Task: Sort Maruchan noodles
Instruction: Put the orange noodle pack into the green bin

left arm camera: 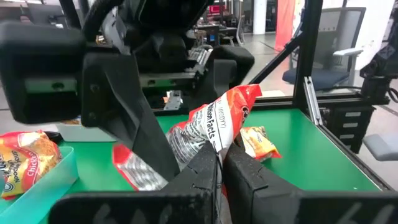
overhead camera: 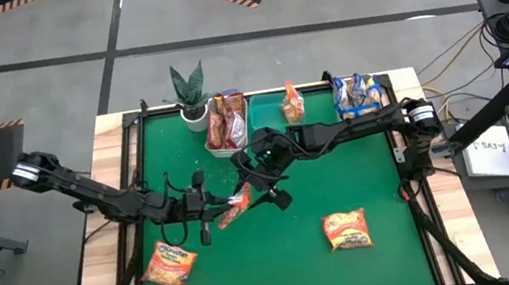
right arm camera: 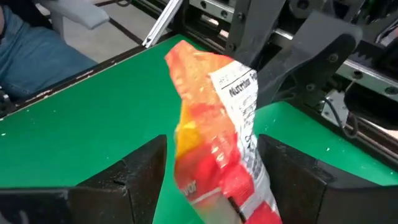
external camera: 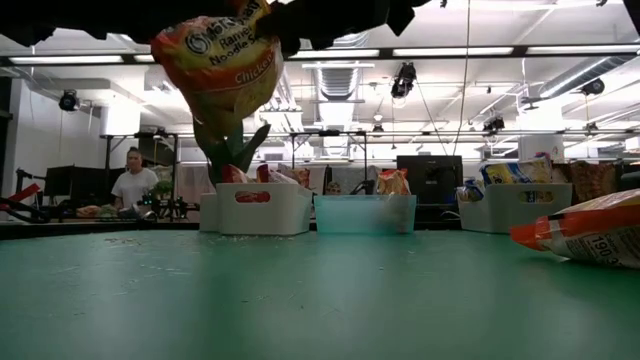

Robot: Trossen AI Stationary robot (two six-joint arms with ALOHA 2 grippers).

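Left end effector (overhead camera: 212, 212) clenched on noodle packet (overhead camera: 235, 206), right end effector (overhead camera: 263, 184) spread around it, mid-table

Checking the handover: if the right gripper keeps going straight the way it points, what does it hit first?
Likely the noodle packet, held up by the left gripper: it already hangs between the open fingers of the right gripper. Depth unclear.
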